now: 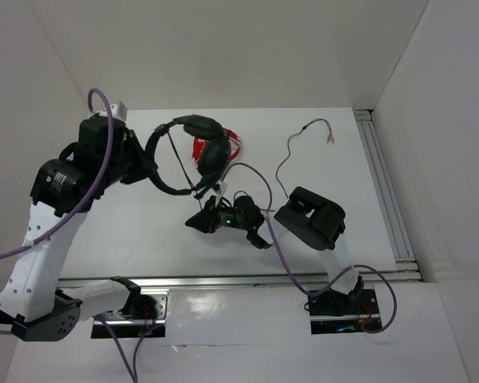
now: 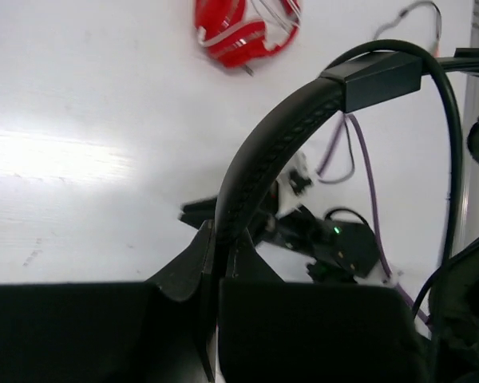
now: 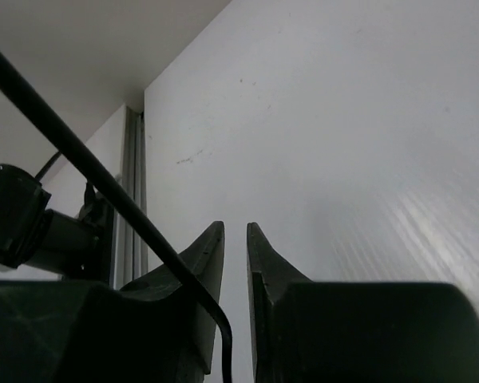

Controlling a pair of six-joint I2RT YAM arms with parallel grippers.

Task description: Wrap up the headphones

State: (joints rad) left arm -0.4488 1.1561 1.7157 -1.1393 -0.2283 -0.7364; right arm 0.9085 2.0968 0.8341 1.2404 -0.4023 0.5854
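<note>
The black headphones (image 1: 214,155) hang above the table, one earcup over the smaller red headphones (image 1: 199,147). My left gripper (image 1: 153,163) is shut on their padded headband (image 2: 263,152); in the left wrist view its fingertips (image 2: 222,231) pinch the band. The thin black cable (image 1: 281,166) trails right, its plug end (image 1: 329,136) on the table. My right gripper (image 1: 198,222) sits low below the earcup. In the right wrist view the right gripper (image 3: 235,227) is nearly closed, and the cable (image 3: 80,159) crosses its left finger and bends down into the narrow gap.
The red headphones (image 2: 239,28) lie at the table's back centre. An aluminium rail (image 1: 387,191) runs along the right edge and another (image 1: 239,279) along the front. White walls enclose the table on three sides. A purple arm cable (image 1: 265,195) loops by the right wrist.
</note>
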